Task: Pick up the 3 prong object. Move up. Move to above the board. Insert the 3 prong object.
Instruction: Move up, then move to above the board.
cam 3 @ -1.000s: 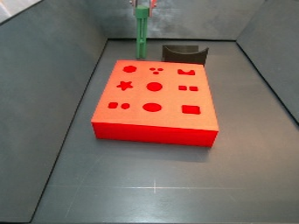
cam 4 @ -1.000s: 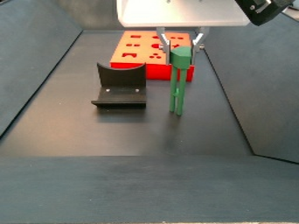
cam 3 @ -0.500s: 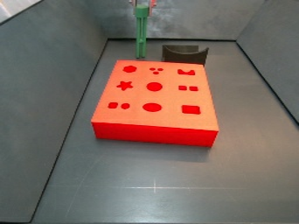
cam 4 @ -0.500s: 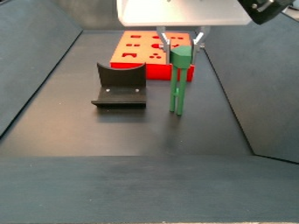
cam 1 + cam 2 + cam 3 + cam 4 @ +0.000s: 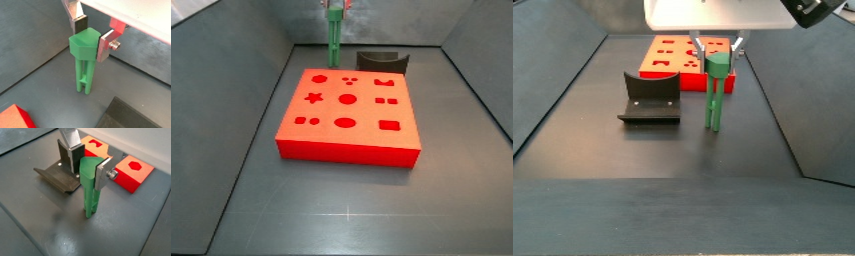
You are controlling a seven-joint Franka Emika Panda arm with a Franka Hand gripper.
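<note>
The 3 prong object (image 5: 85, 46) is a slim green peg standing upright, its lower end at or just above the dark floor; it shows in both wrist views (image 5: 89, 193) and both side views (image 5: 333, 40) (image 5: 715, 95). My gripper (image 5: 92, 44) is shut on its squarish top, one silver finger on each side (image 5: 87, 178). In one side view the gripper (image 5: 718, 50) hangs beside the board's far end (image 5: 334, 8). The board (image 5: 365, 112) is a flat red-orange block with darker cutouts, also seen in a side view (image 5: 667, 60) and a wrist view (image 5: 133, 175).
The dark fixture (image 5: 649, 98) stands on the floor close beside the peg, between it and a side wall (image 5: 59, 175), and behind the board in a side view (image 5: 382, 62). Grey walls enclose the floor on all sides.
The peg and gripper have hardly moved. The board and fixture have not moved.
</note>
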